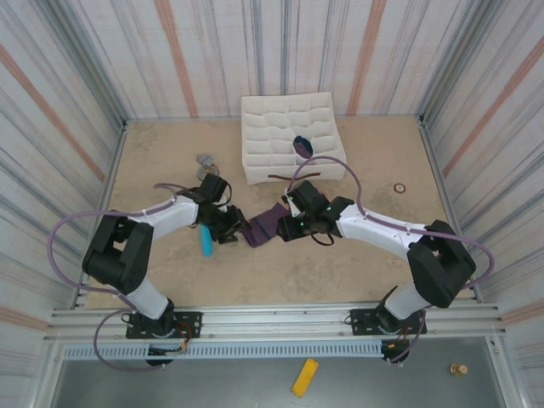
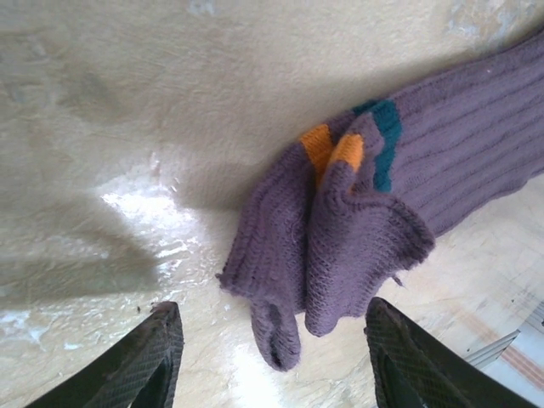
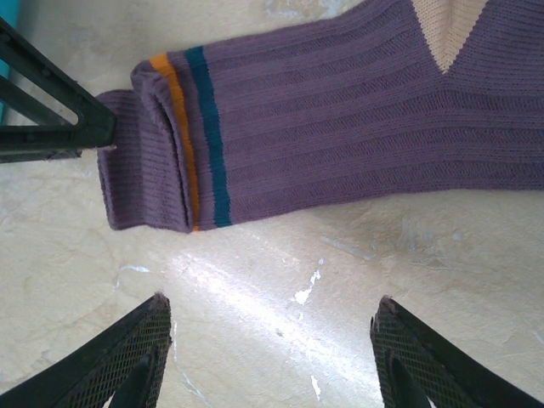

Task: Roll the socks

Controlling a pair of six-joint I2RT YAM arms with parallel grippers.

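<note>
- Socks (image 1: 263, 226) lie flat on the table (image 1: 365, 263), in the middle of the top view, between the two arms.
- Both are purple. The folded cuff (image 3: 161, 161) has an orange stripe and a teal stripe. A tan patch (image 3: 446, 25) shows at the top right of the right wrist view.
- A white box (image 1: 263, 127) with many pockets sits at the top middle. One pocket holds a dark blue lump (image 1: 302, 144).
- The left arm bends in from the lower left. The left gripper (image 2: 272, 316) is low at the cuff end, fingers apart, holding nothing.
- The right arm bends in from the lower right. The right gripper (image 3: 270, 310) hangs over bare table just beside the socks, fingers apart, holding nothing.
- A blue tube (image 1: 206, 242) lies near the left arm.
</note>
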